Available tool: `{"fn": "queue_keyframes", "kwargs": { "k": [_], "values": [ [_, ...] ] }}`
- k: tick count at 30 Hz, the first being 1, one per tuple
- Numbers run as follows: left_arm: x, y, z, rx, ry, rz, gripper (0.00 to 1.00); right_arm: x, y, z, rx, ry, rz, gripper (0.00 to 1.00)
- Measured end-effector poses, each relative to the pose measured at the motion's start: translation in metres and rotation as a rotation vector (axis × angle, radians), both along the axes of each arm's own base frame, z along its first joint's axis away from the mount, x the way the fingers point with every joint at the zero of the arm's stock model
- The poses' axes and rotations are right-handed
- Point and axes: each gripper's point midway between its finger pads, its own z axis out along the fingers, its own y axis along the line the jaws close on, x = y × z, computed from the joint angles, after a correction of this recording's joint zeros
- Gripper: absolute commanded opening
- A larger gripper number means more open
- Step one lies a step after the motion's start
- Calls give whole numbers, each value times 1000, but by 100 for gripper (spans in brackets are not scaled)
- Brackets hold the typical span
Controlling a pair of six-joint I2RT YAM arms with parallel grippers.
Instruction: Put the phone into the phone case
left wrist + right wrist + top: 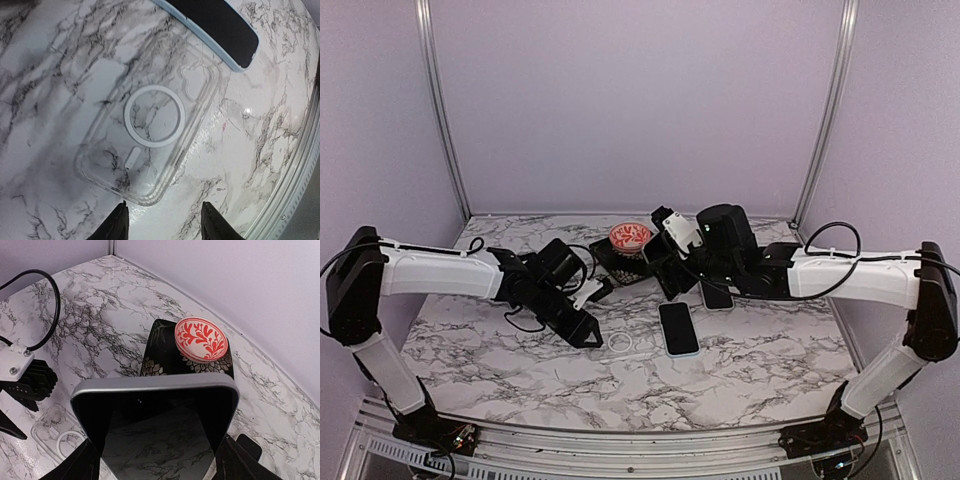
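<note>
One silver-edged phone (155, 410), pinched by the right gripper (157, 462). One clear phone case (150, 130) lay loose before the left gripper (165, 222), whose jaws stood spread and empty. Likely fault: the unpinned case could skid under pressing, leaving the phone half-seated.

The gripper (157, 462) holds a phone (155, 415) upright, one finger (80, 465) pressed against each long side. The phone has a silver frame, and its dark screen reflects the marble. Behind it lies a black patterned tray (160, 352), and a red-and-white bowl (201, 338) sits on the tray's far end. A clear case (52, 432) lies flat on the table (100, 300) at lower left (a white ring (70, 442) shows in its back). Just beyond the case is part of the left arm (25, 377), with a black cable (52, 315) looping above it. A lilac wall (240, 280) borders the table.
</note>
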Motion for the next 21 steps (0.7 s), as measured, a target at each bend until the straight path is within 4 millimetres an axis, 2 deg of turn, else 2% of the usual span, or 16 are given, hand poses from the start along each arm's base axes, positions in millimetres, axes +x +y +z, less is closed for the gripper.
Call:
{"fn": "queue_keyframes", "kwargs": {
  "k": [2,5,8,11,14,19,20,21],
  "values": [
    [21,-7,14,6,-80,5,62,0,-2,2,2,-3,-4,30],
    [56,-24,18,38,-168,4,67,0,-2,5,7,-8,-5,30],
    [74,-29,-10,118,-191,-22,67,0,-4,7,10,-11,-8,30],
    [75,-19,-45,218,-175,-64,63,0,-5,9,12,-14,-10,30],
    [77,-22,-40,215,-191,-88,48,0,-5,8,10,-13,-11,30],
    [66,-20,-45,233,-174,-118,5,0,-6,5,3,-9,-14,30],
    [64,-20,-46,232,-170,-124,0,0,-6,5,3,-9,-14,29],
    [62,-20,-46,230,-166,-122,0,0,-6,5,4,-9,-14,29]
  ]
}}
